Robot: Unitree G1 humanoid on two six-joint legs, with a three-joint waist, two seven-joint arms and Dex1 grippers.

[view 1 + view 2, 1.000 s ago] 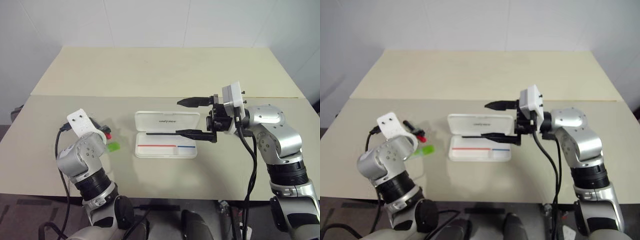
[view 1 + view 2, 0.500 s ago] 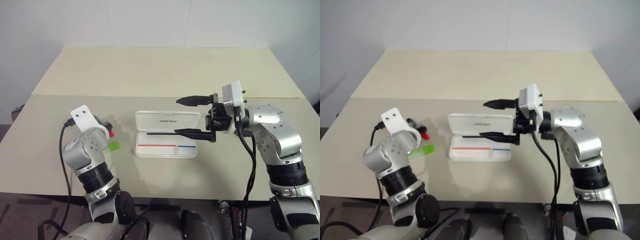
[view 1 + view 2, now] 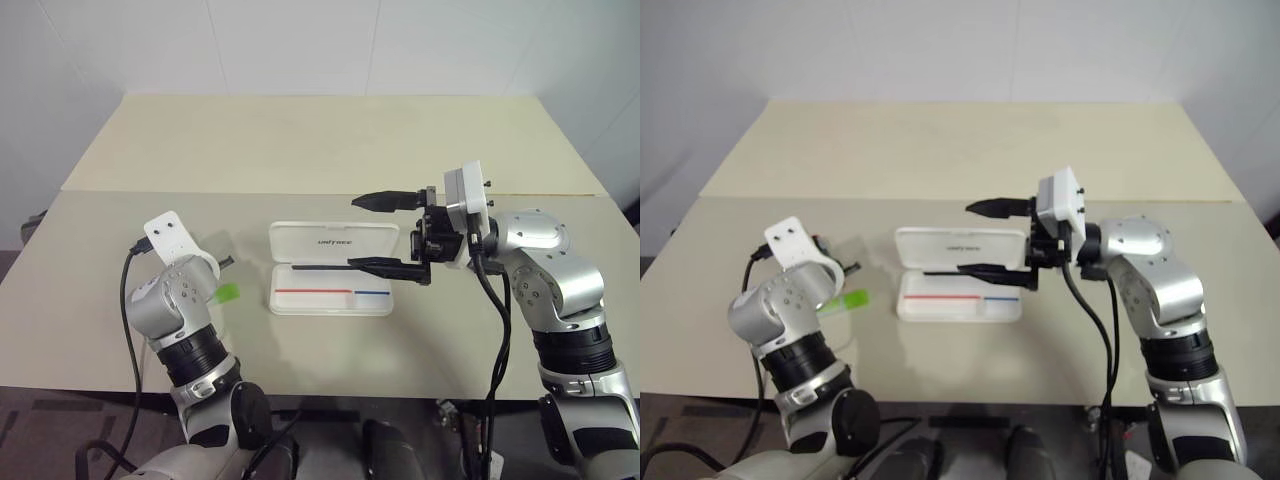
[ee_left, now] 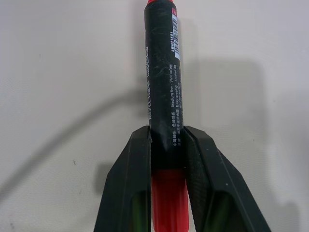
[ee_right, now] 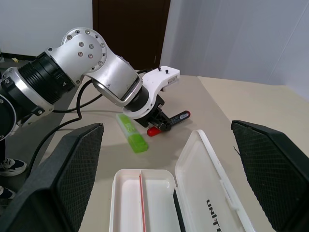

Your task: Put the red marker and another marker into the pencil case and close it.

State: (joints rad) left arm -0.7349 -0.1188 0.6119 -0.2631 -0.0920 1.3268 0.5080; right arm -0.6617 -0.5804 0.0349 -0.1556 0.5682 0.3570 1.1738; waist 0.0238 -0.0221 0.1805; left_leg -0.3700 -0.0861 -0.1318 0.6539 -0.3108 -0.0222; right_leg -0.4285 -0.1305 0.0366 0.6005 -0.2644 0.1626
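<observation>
Your left gripper (image 4: 166, 145) clamps the red marker (image 4: 162, 72).
Your right gripper (image 3: 385, 232) hangs spread wide over the open pencil case (image 3: 333, 268).

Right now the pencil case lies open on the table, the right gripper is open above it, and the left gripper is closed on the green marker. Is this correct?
Not quite. The left gripper is closed on the red marker, as the left wrist view shows. The green marker lies free on the table beside it. The pencil case is open, and the right gripper is open above it.
</observation>
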